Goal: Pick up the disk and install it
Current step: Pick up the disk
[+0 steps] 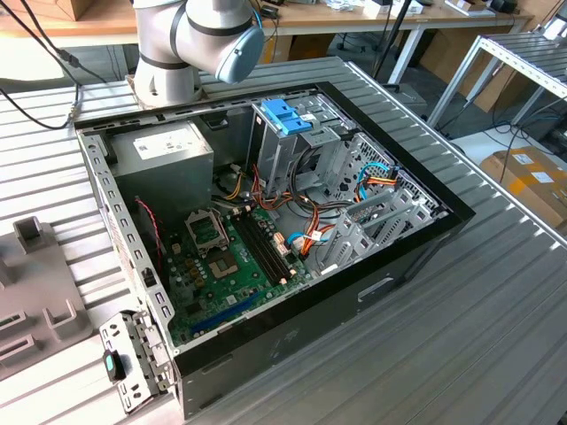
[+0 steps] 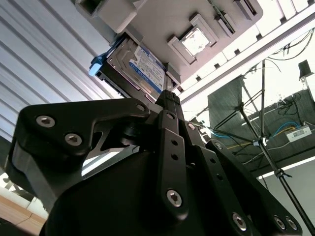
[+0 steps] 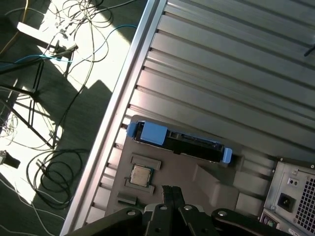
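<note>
- Exterior view: soft, even overhead light; computer case [image 1: 292,292] interior dim, mild sheen on ribbed table [image 1: 461,336].
- First wrist view: hard sunlight blows out floor [image 3: 98,69]; cables [image 3: 59,167] cast dark shadows.
- Second wrist view: gripper [image 2: 170,98] backlit, near black; bright overexposed patches behind.

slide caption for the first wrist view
Tool facing the disk, which rests on a grey holder on the ribbed table.

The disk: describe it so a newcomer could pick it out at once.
On the ribbed metal table, beside the open computer case, lies a grey plastic tray. The disk rests at one edge of it: a flat silver slab with a white and blue label and blue plastic side rails, unlike the small square chip nearby.
</note>
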`<state>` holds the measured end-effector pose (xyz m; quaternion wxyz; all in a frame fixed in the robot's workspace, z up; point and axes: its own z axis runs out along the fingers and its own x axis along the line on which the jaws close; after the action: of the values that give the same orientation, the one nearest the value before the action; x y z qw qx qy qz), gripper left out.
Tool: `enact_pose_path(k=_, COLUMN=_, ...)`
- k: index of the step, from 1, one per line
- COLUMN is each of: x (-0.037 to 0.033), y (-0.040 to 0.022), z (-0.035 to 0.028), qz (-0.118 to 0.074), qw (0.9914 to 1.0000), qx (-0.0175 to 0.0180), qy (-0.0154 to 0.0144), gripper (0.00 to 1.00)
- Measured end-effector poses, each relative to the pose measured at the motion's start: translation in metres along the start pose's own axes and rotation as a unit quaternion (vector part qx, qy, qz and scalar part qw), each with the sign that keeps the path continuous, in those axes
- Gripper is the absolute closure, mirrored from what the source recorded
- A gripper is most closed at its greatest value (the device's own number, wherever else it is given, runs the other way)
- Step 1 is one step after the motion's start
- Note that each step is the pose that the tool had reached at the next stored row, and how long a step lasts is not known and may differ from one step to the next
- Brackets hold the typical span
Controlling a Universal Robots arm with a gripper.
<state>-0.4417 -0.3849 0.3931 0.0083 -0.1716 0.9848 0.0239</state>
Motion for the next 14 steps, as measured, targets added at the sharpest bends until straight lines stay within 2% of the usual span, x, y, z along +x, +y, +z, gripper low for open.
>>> enact_pose_path(k=14, x=0.0000, y=0.0000, z=0.0000, qz=-0.011, qw=0.99994, qx=-0.0003, qy=0.0005, gripper=0.89)
